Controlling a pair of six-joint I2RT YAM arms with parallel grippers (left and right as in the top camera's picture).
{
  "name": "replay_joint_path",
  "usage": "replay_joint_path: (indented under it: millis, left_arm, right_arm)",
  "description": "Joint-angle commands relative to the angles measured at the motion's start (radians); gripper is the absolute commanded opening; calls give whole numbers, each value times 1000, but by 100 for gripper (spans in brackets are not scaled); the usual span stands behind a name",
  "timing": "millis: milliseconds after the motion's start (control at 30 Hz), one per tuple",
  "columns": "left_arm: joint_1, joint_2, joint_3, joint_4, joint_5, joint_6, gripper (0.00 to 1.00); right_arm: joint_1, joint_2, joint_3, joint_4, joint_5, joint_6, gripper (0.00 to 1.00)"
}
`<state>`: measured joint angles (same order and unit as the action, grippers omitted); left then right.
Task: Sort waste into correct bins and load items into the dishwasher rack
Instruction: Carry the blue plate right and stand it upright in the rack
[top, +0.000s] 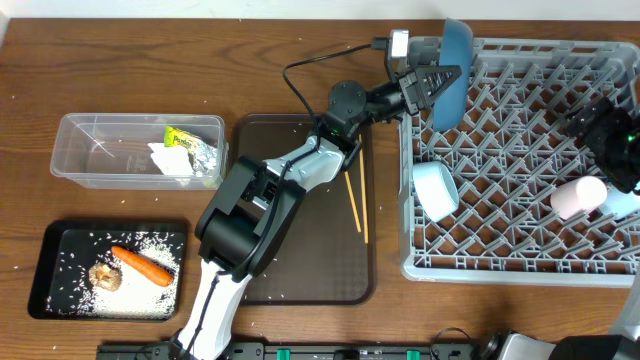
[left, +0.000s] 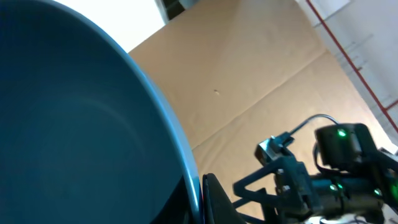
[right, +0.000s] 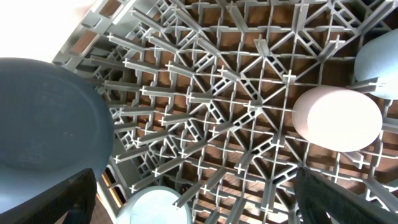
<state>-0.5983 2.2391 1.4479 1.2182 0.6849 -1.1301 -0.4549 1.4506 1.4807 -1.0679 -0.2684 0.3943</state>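
Observation:
My left gripper (top: 440, 78) is shut on the rim of the large blue plate (top: 452, 72), holding it on edge at the far left corner of the grey dishwasher rack (top: 520, 268). The plate fills the left half of the left wrist view (left: 81, 124). In the rack lie the light blue bowl (top: 435, 190), the pink cup (top: 580, 196) and the light blue cup (top: 622, 203). My right gripper (right: 196, 199) is open above the rack's right side. The chopsticks (top: 356, 200) lie on the brown serving tray. Wrapper, paper and foil (top: 188, 150) are in the clear tub. Carrot (top: 142, 265), food lump (top: 105, 277) and rice are in the black tray.
The dark brown serving tray (top: 310, 285) lies in the middle, under my left arm. The clear tub (top: 90, 150) stands at the far left, and the black tray (top: 50, 270) is in front of it. A black cable loops behind the left arm.

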Motion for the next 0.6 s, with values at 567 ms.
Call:
replay_joint_path:
  millis: [567]
  left_arm:
    - [66, 9, 31, -239, -42, 19, 41]
  right_arm:
    - [-11, 1, 2, -26, 40, -18, 94]
